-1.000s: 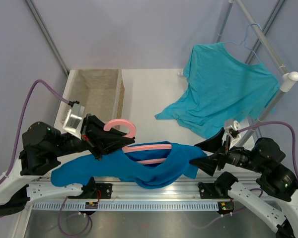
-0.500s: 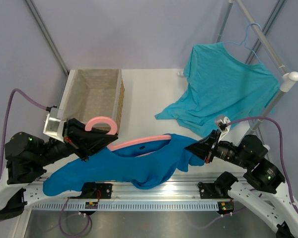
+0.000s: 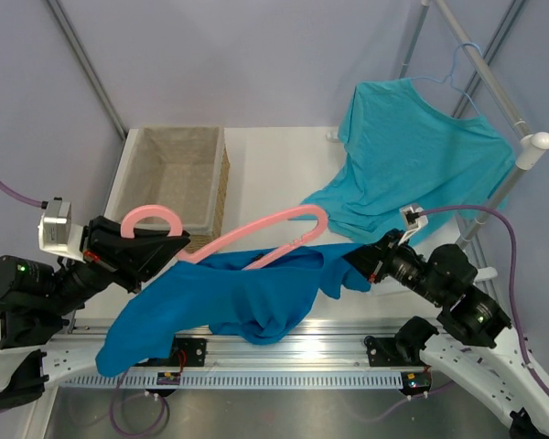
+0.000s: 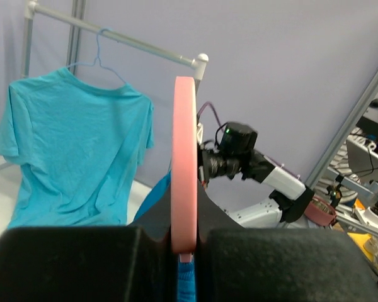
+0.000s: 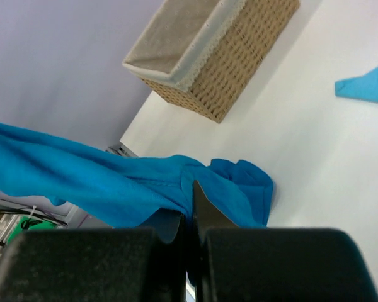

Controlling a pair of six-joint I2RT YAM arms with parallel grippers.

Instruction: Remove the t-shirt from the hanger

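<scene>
Hanger [image 3: 267, 223], clamped in left fingers [image 3: 139, 258], has lifted farther from t-shirt [image 3: 238, 297] pinched by right fingers [image 3: 366, 265].

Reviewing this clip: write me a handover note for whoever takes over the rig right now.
Left gripper: shut on the pink hanger near its hook, holding it tilted above the table.
Right gripper: shut on the dark blue t-shirt at its right end.
Done: the hanger's far end shows bare above the cloth.
Left: the hanger's lower bar seems to run into the shirt's folds; pull the two apart until the hanger comes free.
</scene>
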